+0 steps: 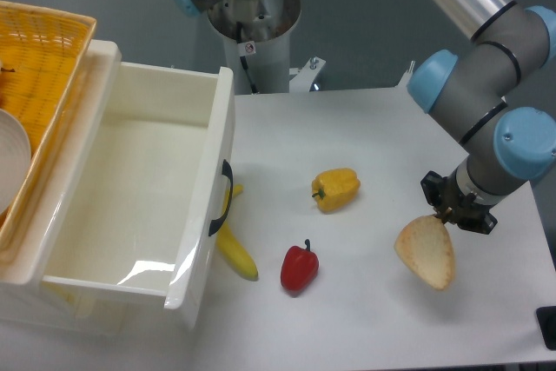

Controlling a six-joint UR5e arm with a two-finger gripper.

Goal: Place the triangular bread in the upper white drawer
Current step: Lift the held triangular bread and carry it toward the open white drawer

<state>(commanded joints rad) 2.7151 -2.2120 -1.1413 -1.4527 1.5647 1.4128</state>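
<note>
The triangular bread is a tan wedge at the right side of the table, its narrow top corner up between my fingers. My gripper is shut on that corner, and the bread hangs tilted below it, just above or at the tabletop. The upper white drawer stands pulled open at the left. Its inside is bare, and its dark curved handle faces the table.
A banana lies against the drawer front. A red pepper and a yellow bell pepper sit mid-table between the drawer and the bread. A yellow wicker basket holding a white dish sits on top at the far left.
</note>
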